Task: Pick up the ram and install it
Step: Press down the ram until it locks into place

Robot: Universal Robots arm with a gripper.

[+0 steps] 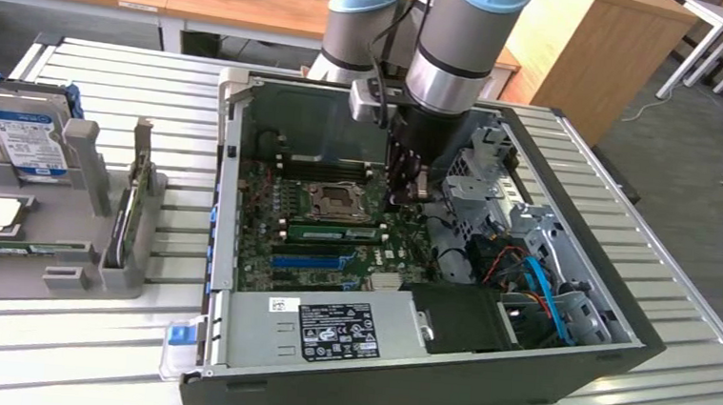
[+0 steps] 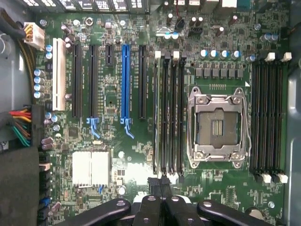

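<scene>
Gripper point(image 2: 162, 188), black metal jaws closed, nothing visibly held, hangs inside open computer case point(image 1: 580, 361) over green motherboard point(image 2: 117, 141), just beside long black memory slots point(image 2: 168, 113).

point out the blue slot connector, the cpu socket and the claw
blue slot connector point(image 2: 125, 80): wrist view, middle of its long blue body
cpu socket point(image 2: 217, 126): wrist view, centre of the open socket inside its metal frame
claw point(image 2: 161, 184): wrist view, black fingertips closed together
</scene>
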